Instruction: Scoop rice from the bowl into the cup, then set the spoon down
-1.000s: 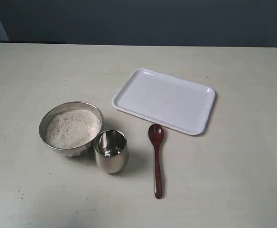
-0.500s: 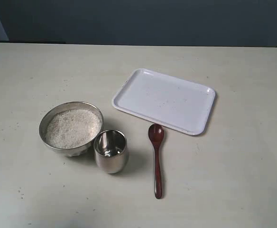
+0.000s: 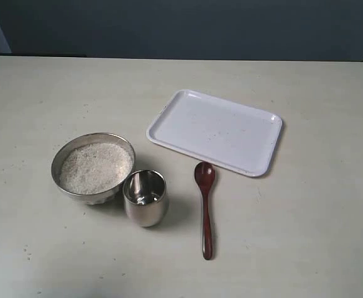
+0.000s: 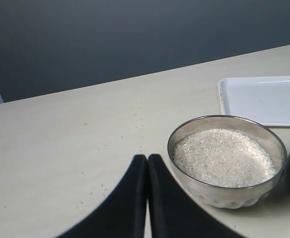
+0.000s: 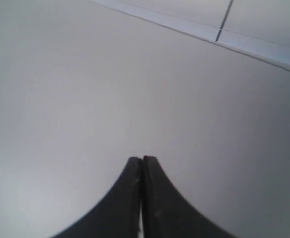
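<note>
The steel bowl (image 3: 63, 158) stands at the left of the table with a heap of white rice (image 3: 94, 166) in it. Touching or nearly touching its right side is the small steel cup (image 3: 145, 202), upright. The dark wooden spoon (image 3: 205, 205) lies flat to the right of the cup, its oval end toward the tray. No gripper shows in the exterior view. In the left wrist view my left gripper (image 4: 147, 157) is shut and empty, just beside the bowl (image 4: 219, 194) with its rice (image 4: 223, 156). My right gripper (image 5: 142, 159) is shut and empty facing a plain grey surface.
A white rectangular tray (image 3: 169, 121) lies behind the spoon, right of centre; its corner (image 4: 229, 99) also shows in the left wrist view. A few stray grains dot the cream table (image 3: 57, 93). A dark wall runs behind the table's far edge.
</note>
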Robot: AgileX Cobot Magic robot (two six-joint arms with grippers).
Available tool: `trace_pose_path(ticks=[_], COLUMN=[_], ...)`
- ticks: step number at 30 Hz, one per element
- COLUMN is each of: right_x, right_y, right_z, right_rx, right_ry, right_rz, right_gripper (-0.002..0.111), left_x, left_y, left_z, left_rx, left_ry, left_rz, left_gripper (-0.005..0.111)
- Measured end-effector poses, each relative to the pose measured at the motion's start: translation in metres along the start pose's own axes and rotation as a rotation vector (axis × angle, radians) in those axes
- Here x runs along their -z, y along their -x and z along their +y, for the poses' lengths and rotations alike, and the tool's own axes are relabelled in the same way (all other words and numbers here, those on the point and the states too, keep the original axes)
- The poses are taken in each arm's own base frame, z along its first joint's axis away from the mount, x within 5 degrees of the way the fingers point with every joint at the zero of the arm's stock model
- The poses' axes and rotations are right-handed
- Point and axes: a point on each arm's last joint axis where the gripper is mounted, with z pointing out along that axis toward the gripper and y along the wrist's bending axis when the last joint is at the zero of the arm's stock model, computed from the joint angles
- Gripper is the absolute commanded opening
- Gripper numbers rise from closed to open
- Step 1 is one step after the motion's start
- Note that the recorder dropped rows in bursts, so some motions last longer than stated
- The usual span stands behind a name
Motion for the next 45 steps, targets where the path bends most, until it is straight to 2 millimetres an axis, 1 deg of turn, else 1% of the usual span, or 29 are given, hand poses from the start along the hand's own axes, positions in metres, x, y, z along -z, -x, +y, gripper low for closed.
trace_pose_path(ticks=[3, 6, 10, 12, 15, 17, 19, 22, 27, 31, 36, 39, 43, 45], right_x=[0.001, 0.004, -0.001, -0.008, -0.023, -0.036, -0.051, -0.072, -0.095, -0.112, -0.118, -0.115, -0.105, -0.1], right_y=[0.003, 0.011, 0.02, 0.024, 0.027, 0.024, 0.016, -0.001, -0.024, -0.047, -0.081, -0.106, -0.141, -0.158], right_z=[0.029, 0.058, 0.086, 0.101, 0.124, 0.135, 0.142, 0.144, 0.144, 0.13, 0.107, 0.098, 0.085, 0.078], right_rx=[0.191, 0.4, 0.722, 0.878, 1.016, 1.064, 1.105, 1.147, 1.077, 0.949, 0.811, 0.77, 0.826, 0.888], right_ry=[0.039, 0.056, 0.037, 0.029, 0.024, 0.023, 0.04, 0.11, 0.205, 0.183, 0.104, 0.046, -0.065, -0.13], right_rz=[0.063, 0.086, 0.109, 0.133, 0.21, 0.31, 0.467, 0.708, 0.998, 1.257, 1.585, 1.746, 1.91, 1.947], right_gripper=[0.0, 0.0, 0.0, 0.0, 0.0, 0.0, 0.0, 0.0, 0.0, 0.0, -0.001, -0.001, -0.001, -0.001], left_x=[0.0, 0.0, 0.0, 0.0, 0.0, 0.0, 0.0, 0.0, 0.0, 0.0, 0.0, 0.0, 0.0, 0.0], left_y=[0.0, 0.0, 0.0, 0.0, 0.0, 0.0, 0.0, 0.0, 0.0, 0.0, 0.0, 0.0, 0.0, 0.0], left_z=[0.0, 0.0, 0.0, 0.0, 0.0, 0.0, 0.0, 0.0, 0.0, 0.0, 0.0, 0.0, 0.0, 0.0], left_rx=[0.0, 0.0, 0.0, 0.0, 0.0, 0.0, 0.0, 0.0, 0.0, 0.0, 0.0, 0.0, 0.0, 0.0], left_ry=[0.0, 0.0, 0.0, 0.0, 0.0, 0.0, 0.0, 0.0, 0.0, 0.0, 0.0, 0.0, 0.0, 0.0], left_rz=[0.0, 0.0, 0.0, 0.0, 0.0, 0.0, 0.0, 0.0, 0.0, 0.0, 0.0, 0.0, 0.0, 0.0], left_gripper=[0.001, 0.001, 0.001, 0.001, 0.001, 0.001, 0.001, 0.001, 0.001, 0.001, 0.001, 0.001, 0.001, 0.001])
